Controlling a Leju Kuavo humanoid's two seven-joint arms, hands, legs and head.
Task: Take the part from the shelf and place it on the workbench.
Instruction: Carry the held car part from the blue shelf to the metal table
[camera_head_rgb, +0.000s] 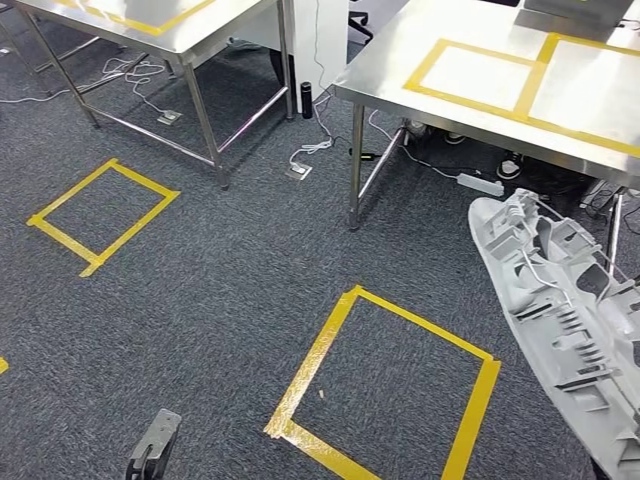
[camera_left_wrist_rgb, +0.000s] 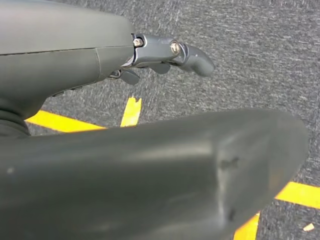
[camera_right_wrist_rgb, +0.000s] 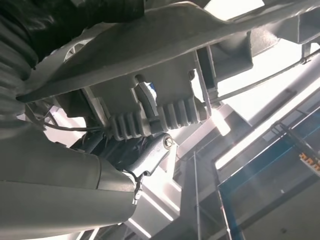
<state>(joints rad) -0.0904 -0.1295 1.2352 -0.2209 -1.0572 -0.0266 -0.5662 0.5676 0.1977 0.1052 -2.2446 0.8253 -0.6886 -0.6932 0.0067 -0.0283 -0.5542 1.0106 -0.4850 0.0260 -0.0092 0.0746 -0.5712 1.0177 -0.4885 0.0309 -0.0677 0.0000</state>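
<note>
Part (camera_head_rgb: 562, 310), a long grey ribbed moulding, rests over the right hand (camera_right_wrist_rgb: 145, 150), whose fingers grip its ribbed underside; probably light, stiff and unwieldy. Bench (camera_head_rgb: 392, 70) stands ahead. Left hand (camera_left_wrist_rgb: 166, 52) hangs loosely curled, holding nothing.

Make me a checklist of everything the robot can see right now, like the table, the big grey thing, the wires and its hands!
Surface: steel workbench ahead on the right, with yellow tape rectangles on its top.
Job's things: large grey ribbed part, carried at the robot's right side, not yet on the workbench.
Clutter: a grey box at the back of the workbench top.
Hands: left hand hangs over the carpet, holding nothing; right hand grips the part from beneath.
Cables: white cables and a power strip lie on the floor under the tables.
Surroundings: grey carpet with yellow tape squares; second steel table on the left.
</note>
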